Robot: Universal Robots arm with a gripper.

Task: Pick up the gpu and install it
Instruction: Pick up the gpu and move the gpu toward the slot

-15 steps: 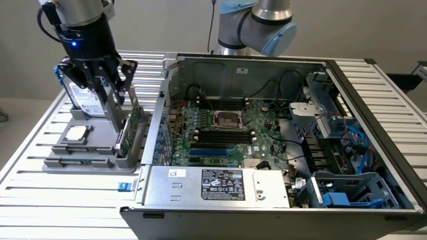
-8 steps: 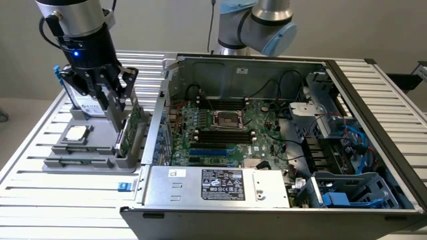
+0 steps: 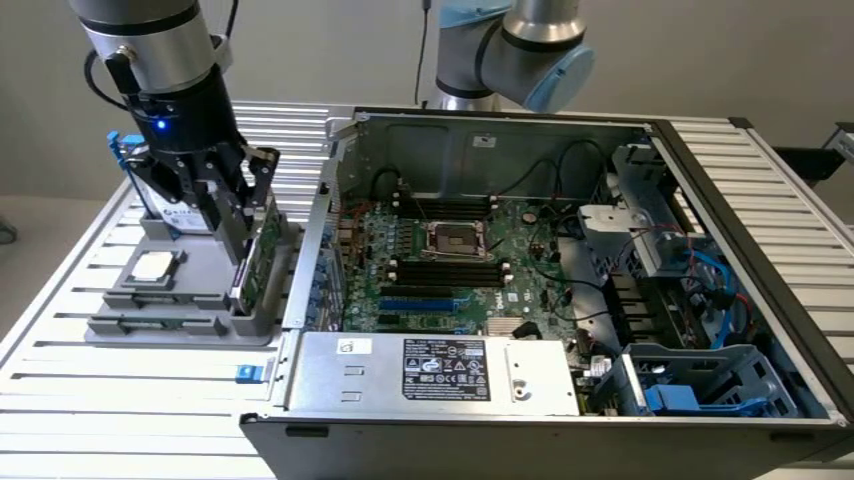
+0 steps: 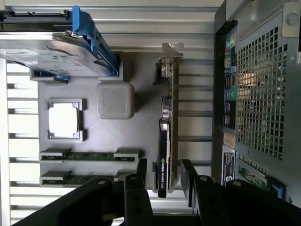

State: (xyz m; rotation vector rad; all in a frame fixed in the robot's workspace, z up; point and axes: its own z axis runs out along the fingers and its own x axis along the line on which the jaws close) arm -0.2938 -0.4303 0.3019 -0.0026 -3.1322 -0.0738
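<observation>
Gpu (image 4: 166, 127) seemingly inside parted pincer (image 4: 164, 175)

White print on gpu (image 4: 162, 172) edge appears to read NVIDIA QUADRO. Power supply label (image 3: 447, 368): print illegible.

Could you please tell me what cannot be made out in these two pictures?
- Exterior view: much of the gpu is hidden behind the gripper and the grey holder wall.
- Wrist view: the gpu stands edge-on between the open fingers, so its faces are hidden.
- Exterior view: the power supply label print is too small to read.
</observation>
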